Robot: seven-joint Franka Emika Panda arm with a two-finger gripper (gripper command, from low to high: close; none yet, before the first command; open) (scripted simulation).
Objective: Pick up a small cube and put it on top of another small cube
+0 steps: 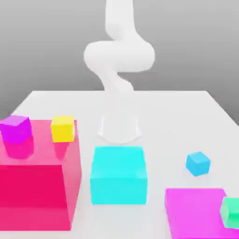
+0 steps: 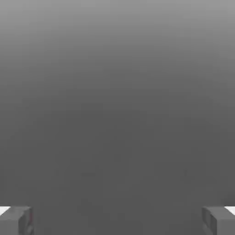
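magenta block (image 1: 193, 212) nearest, green cube (image 1: 231, 214) by its edge, bare table (image 1: 156, 219) alongside, hand (image 2: 117, 222) spread wide.

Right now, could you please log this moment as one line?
claw: open, empty | blue cube: on table, unstacked

Exterior view: one, raised above the white table (image 1: 163, 107), angled down across it, facing the white arm (image 1: 119, 56) and the grey backdrop (image 1: 56, 42) past the far edge. Set close to the blocks: red (image 1: 32, 191) and magenta (image 1: 198, 212) run out of frame, arm farther back.

Hand view: one, carried on the hand, looking out past the gripper (image 2: 117, 221), its fingertips close to the lens, onto plain grey.

Common to both: plain grey; whether the same stretch, cannot tell.
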